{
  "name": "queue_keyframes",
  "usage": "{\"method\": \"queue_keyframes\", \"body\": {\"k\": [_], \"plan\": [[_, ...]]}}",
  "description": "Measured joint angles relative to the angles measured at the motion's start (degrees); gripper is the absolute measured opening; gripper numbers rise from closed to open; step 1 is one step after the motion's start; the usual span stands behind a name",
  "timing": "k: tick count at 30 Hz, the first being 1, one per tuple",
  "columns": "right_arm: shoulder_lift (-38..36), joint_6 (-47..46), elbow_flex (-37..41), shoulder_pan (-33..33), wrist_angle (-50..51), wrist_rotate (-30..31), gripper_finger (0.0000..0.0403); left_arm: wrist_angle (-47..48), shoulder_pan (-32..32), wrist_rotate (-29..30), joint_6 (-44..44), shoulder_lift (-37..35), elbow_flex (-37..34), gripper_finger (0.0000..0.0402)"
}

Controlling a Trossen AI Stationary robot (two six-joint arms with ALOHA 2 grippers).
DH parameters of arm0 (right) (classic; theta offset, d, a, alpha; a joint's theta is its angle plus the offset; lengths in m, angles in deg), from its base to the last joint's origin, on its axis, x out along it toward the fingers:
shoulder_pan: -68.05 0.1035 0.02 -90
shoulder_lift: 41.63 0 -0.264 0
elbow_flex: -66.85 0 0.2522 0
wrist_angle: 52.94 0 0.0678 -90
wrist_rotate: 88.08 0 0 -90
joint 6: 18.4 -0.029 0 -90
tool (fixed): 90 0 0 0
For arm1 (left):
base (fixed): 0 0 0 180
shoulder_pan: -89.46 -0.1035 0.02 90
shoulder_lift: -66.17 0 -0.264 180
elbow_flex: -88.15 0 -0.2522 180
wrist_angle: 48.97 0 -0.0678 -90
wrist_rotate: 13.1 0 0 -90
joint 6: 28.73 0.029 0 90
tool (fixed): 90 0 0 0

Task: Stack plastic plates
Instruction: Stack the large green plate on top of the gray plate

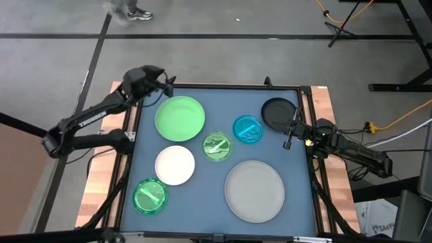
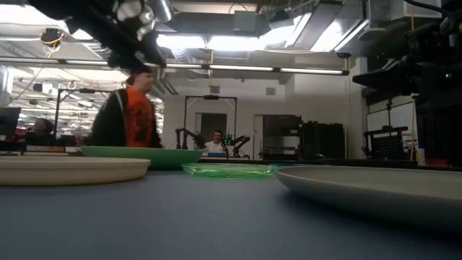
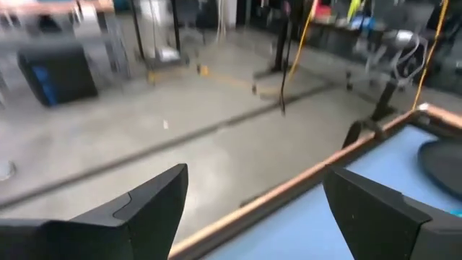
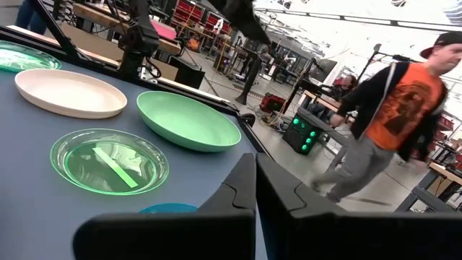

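Seven plates point(image 1: 179, 118) spread apart, grippers at table edges

Table surface point(image 1: 202, 196): smooth matt blue-grey sheet, framed by bare pale wood edging point(image 1: 101, 196). Large grey plate point(image 1: 254, 190) and white plate point(image 1: 175, 165): opaque matt plastic. Light green plate point(image 1: 179, 118): opaque, slight sheen. Small green plates point(image 1: 217, 146) point(image 1: 149, 196) and blue plate point(image 1: 248, 129): glossy translucent plastic. Black plate point(image 1: 276, 112): dark, smooth.
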Motion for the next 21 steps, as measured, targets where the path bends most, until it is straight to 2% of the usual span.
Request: {"method": "queue_keyframes", "body": {"k": [11, 21], "plan": [[0.02, 0.0, 0.0, 0.0, -0.02, -0.01, 0.0, 7.2, -8.25, -11.11, -1.41, 12.86, 1.43, 0.0316], [0.0, 0.0, 0.0, 0.01, 0.01, -0.02, 0.0, 14.92, -9.78, -12.15, -1.27, 18.48, 1.43, 0.0316]]}}
